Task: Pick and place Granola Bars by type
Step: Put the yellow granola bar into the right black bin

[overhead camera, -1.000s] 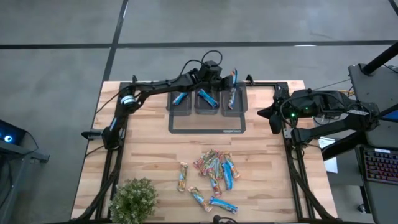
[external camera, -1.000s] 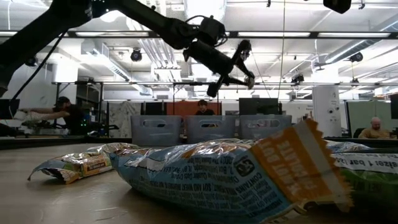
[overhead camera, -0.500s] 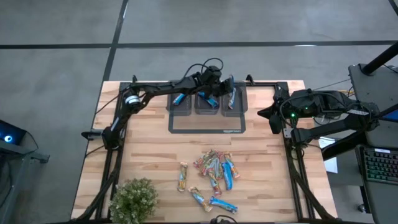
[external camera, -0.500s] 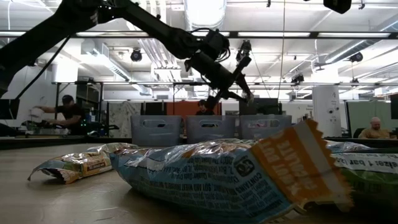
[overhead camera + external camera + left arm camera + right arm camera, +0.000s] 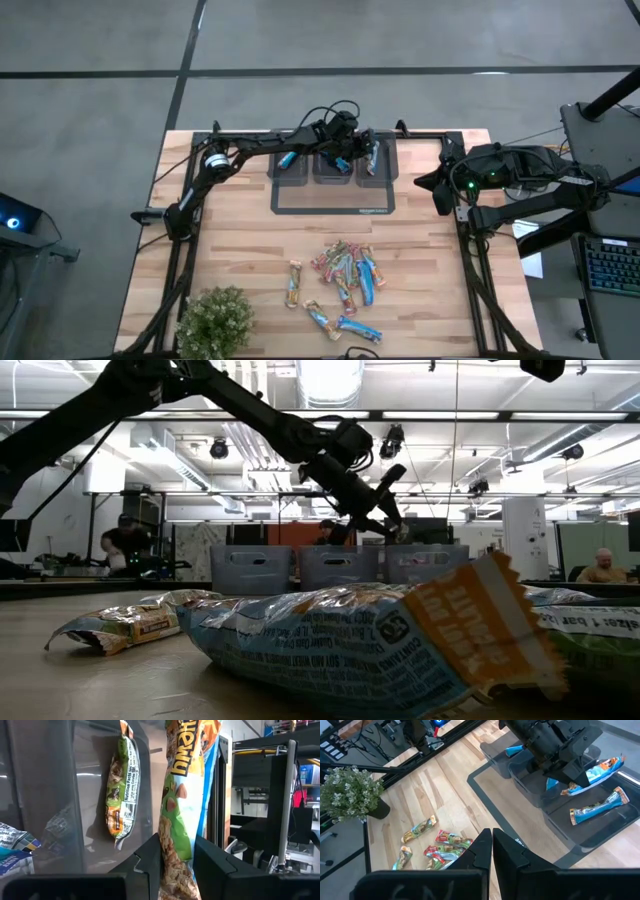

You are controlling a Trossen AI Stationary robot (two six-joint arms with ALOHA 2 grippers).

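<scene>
Three bins (image 5: 332,172) in a row on a tray (image 5: 333,206) at the far side of the table (image 5: 240,240). Over the right-hand bin, the left gripper (image 5: 352,150), reaching in from the left with its arm stretched along the far edge. Clamped between its fingers (image 5: 150,862): one bar (image 5: 182,810), light blue and orange, gripped near one end and standing out past the fingertips. Hangs above that bin, clear of the floor, slanted in the right wrist view (image 5: 592,774). Below it, flat on the bin's floor, a second bar (image 5: 122,790), apart from the held one. In the middle bin, a blue bar (image 5: 330,157); in the left bin, another blue one (image 5: 289,158).

Nearer the front, about a dozen loose bars (image 5: 345,268) on the bare wood, most heaped together in blue, green, red and orange, a few lying singly just beside the heap. At the front left corner, a plant (image 5: 215,320).

At the right edge of the table, well apart from tray and heap, the right gripper (image 5: 491,845), waiting with fingers pressed together on nothing.
</scene>
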